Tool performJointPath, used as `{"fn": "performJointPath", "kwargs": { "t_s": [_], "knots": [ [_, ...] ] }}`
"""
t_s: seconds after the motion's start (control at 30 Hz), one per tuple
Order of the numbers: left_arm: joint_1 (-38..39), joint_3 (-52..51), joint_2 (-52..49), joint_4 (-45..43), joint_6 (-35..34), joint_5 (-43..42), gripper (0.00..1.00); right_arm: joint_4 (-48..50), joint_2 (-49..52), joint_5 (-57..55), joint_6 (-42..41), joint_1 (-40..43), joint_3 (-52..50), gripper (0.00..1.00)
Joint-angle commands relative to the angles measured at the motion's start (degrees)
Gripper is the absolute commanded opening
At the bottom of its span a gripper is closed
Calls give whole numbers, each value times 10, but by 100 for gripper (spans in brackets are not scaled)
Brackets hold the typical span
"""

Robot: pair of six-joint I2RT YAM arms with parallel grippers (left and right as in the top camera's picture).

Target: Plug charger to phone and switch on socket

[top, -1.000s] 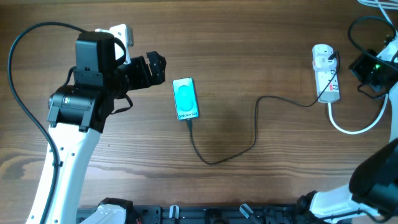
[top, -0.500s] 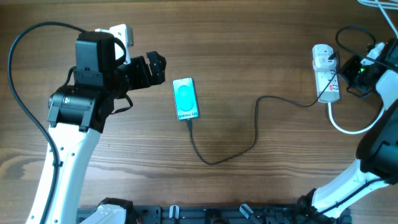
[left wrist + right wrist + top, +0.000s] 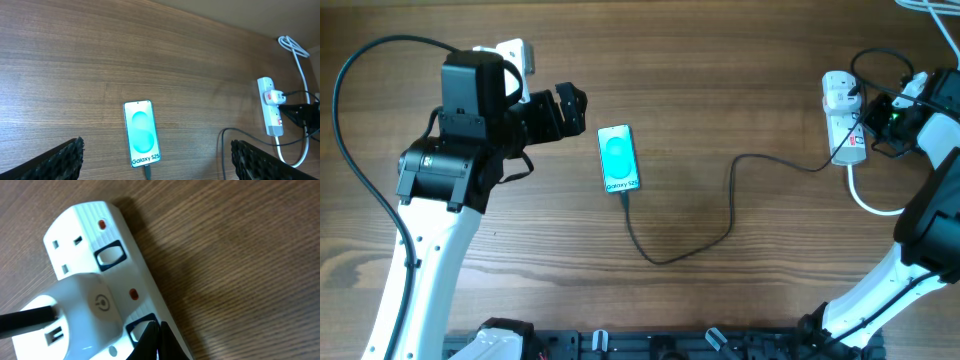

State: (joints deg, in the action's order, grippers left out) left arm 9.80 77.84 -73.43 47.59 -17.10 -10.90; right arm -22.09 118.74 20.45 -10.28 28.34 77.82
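Observation:
The phone (image 3: pixel 619 158) lies flat mid-table with its light-blue screen up; it also shows in the left wrist view (image 3: pixel 141 133). The thin black charger cable (image 3: pixel 720 200) runs from the phone's near end in a curve to a white plug (image 3: pixel 75 310) seated in the white socket strip (image 3: pixel 842 118). My left gripper (image 3: pixel 570 108) is open and empty, left of the phone. My right gripper (image 3: pixel 156 337) is shut, its tips pressing on a rocker switch of the strip (image 3: pixel 115 255).
The strip's thick white cord (image 3: pixel 885 205) loops toward the right table edge. A second rocker switch (image 3: pixel 110 256) and small red marks sit on the strip's top. Black cables trail by the right arm (image 3: pixel 920 230).
My right gripper has moved left from the table's right edge onto the socket strip. The left arm, phone and cable have not moved.

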Motion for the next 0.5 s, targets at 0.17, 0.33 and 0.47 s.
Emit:
{"fn": "performJointPath", "kwargs": {
  "t_s": [0.17,0.33,0.47],
  "knots": [
    [-2,2,1,-2,1,5,100,2,15,27,28,-4,8,4],
    [-2,2,1,-2,1,5,100,-5,15,27,28,-5,8,4],
    [-2,2,1,-2,1,5,100,-5,15,27,43,-14,8,4]
  ]
}}
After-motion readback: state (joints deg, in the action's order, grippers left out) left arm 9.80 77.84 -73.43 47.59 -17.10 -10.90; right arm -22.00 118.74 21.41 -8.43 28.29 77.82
